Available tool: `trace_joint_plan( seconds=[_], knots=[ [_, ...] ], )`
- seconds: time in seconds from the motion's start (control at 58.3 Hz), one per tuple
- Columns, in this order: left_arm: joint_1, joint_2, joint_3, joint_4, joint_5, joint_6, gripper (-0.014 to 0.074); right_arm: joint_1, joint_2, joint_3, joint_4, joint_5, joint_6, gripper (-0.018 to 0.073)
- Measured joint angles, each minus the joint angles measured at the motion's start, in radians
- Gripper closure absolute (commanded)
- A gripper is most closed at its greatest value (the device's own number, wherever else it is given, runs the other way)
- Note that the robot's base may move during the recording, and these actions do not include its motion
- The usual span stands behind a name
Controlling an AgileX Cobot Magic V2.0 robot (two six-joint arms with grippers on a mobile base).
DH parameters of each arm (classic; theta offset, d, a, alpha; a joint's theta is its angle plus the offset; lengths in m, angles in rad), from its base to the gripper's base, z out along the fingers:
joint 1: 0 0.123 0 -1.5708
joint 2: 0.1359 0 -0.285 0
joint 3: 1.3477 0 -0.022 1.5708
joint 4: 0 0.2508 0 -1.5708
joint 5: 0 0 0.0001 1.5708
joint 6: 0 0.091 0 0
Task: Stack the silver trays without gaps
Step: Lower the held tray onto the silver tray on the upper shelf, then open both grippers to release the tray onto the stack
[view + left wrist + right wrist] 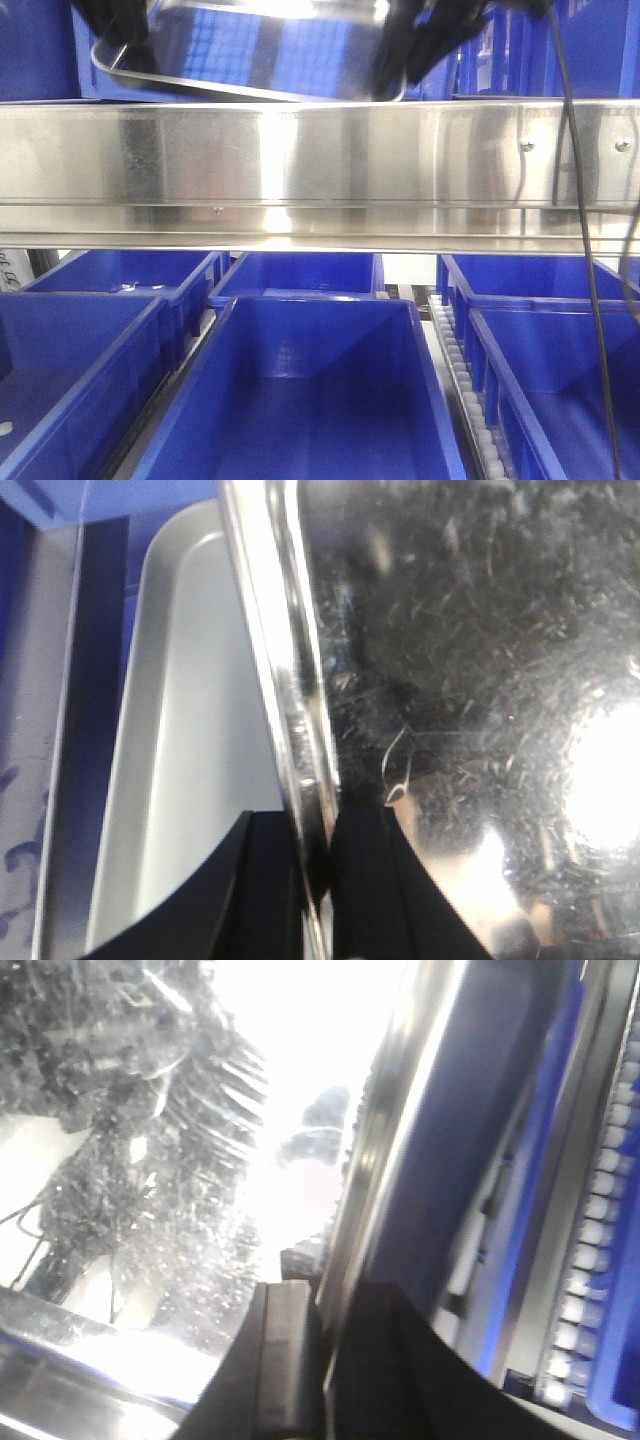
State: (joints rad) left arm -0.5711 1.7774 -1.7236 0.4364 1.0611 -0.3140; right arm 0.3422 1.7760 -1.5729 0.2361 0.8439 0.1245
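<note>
A silver tray hangs tilted above the steel rail, its left end higher, held at both ends. My left gripper is shut on its left rim. In the left wrist view the black fingers of my left gripper pinch the thin rim of that shiny tray. A second silver tray, matte inside, lies below and to the left of it. My right gripper is shut on the right rim; in the right wrist view this gripper clamps the edge of the scratched tray.
A broad shiny steel rail with screw heads crosses the front view under the held tray. Deep blue bins stand in rows below it, with white roller strips between them. A black cable hangs down at the right.
</note>
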Motion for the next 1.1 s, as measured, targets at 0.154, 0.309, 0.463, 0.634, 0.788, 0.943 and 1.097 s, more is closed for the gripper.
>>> trace_joint_plan(
  seconds=[0.154, 0.309, 0.463, 0.634, 0.788, 0.943, 1.097],
  knots=[
    [0.002, 0.0, 0.0, 0.012, -0.026, 0.004, 0.0613, 0.002, 0.005, 0.0, 0.012, -0.011, -0.008, 0.0351],
    [0.002, 0.0, 0.0, 0.004, -0.055, 0.006, 0.0613, 0.008, 0.006, 0.0, 0.023, -0.015, -0.011, 0.0345],
    [0.002, 0.0, 0.0, 0.006, -0.062, 0.006, 0.0613, 0.008, 0.006, 0.0, 0.023, -0.015, -0.011, 0.0368],
    [0.004, 0.0, 0.0, 0.01, -0.066, 0.006, 0.0568, 0.008, 0.006, 0.0, 0.023, -0.017, -0.011, 0.0368],
    [0.016, 0.002, 0.0, 0.001, -0.072, 0.015, 0.0374, 0.01, 0.006, 0.0, 0.035, -0.036, -0.016, 0.0368],
    [0.036, 0.004, 0.0, -0.016, -0.081, 0.02, 0.0284, 0.014, 0.006, 0.0, 0.059, -0.058, -0.02, 0.0368],
    [0.054, 0.004, 0.0, -0.02, -0.092, 0.022, 0.0285, 0.018, 0.006, -0.001, 0.064, -0.066, -0.02, 0.0368]
  ],
)
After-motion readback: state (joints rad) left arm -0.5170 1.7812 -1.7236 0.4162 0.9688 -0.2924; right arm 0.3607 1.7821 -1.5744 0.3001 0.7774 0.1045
